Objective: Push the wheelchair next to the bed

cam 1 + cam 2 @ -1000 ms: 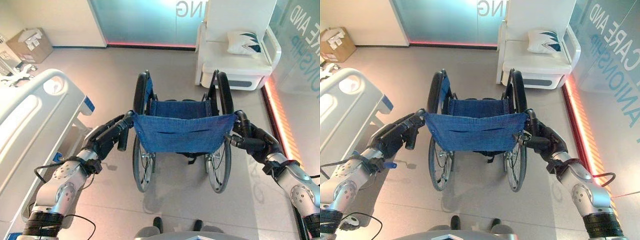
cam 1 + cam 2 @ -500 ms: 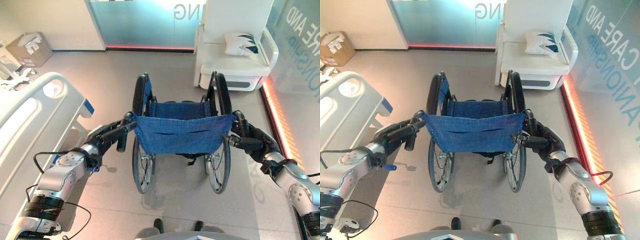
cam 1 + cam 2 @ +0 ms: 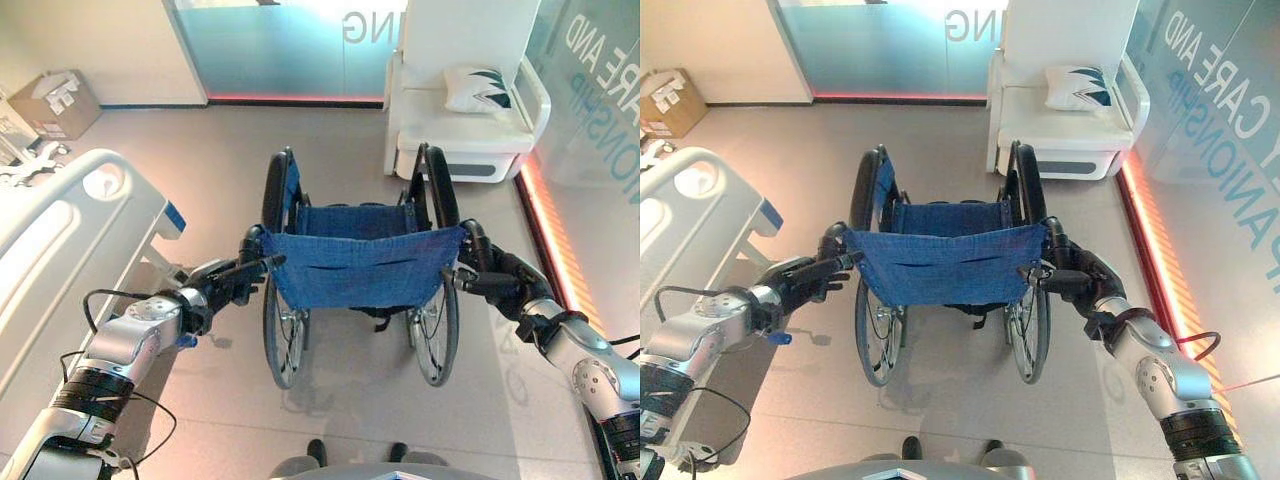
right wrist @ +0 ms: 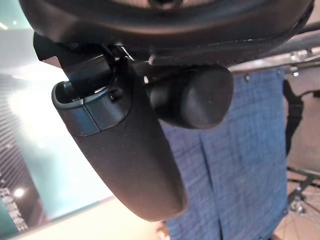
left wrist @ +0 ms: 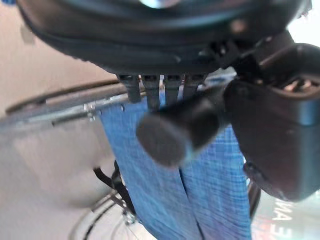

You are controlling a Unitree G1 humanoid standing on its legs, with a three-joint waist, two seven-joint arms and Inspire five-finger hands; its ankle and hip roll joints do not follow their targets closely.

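Observation:
The wheelchair (image 3: 355, 268), with a blue cloth back and black wheels, stands in mid-floor facing away from me. My left hand (image 3: 215, 285) is open at its left push handle (image 5: 172, 132), which lies between the fingers and the thumb (image 5: 272, 130). My right hand (image 3: 495, 280) is curled round the right push handle (image 4: 195, 95), its thumb (image 4: 120, 150) alongside. The white bed (image 3: 60, 230) runs along the left, its foot end about level with the chair's left wheel and a short gap away.
A white armchair (image 3: 460, 130) with a patterned pillow (image 3: 480, 90) stands ahead at the right, just beyond the wheelchair. A cardboard box (image 3: 55, 100) sits far left by the wall. A glowing orange strip (image 3: 545, 220) lines the glass wall on the right.
My left arm has stretched out straighter and its hand lies flatter along the handle. The wheelchair has stayed in place, but the whole view has shifted slightly.

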